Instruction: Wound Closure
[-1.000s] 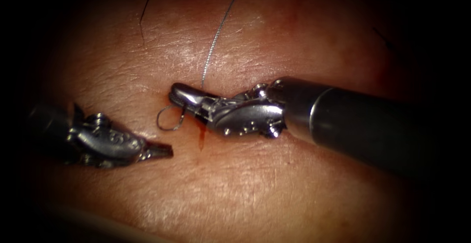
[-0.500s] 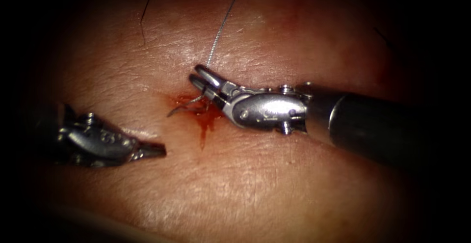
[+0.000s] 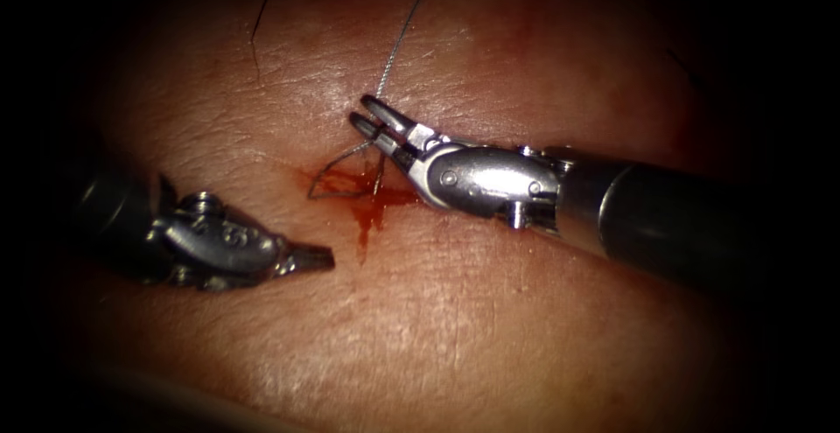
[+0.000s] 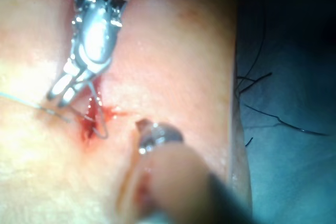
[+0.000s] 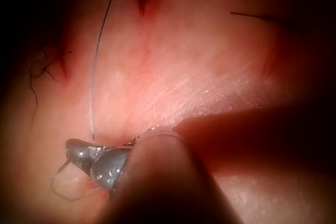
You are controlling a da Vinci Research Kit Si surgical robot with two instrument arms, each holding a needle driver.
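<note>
Over the last second the right tool [image 3: 372,114], fingers slightly parted around the thread [image 3: 398,39], has risen from the cut [image 3: 363,206], drawing up a loop, while the left tool [image 3: 306,260] waits shut and empty, left of the cut.

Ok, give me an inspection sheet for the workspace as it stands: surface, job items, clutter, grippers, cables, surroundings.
Surface: tissue, red fluid at the cut.
Job's things: thread runs from above to the right gripper, with a thin loop over the cut; needle cannot be told from that loop.
Clutter: dark stray thread ends on the tissue.
Grippers: left gripper shut, holds nothing, left of the cut; right gripper at the thread, hold unclear.
Cables: nothing seen.
Surroundings: cover beside the tissue.
</note>
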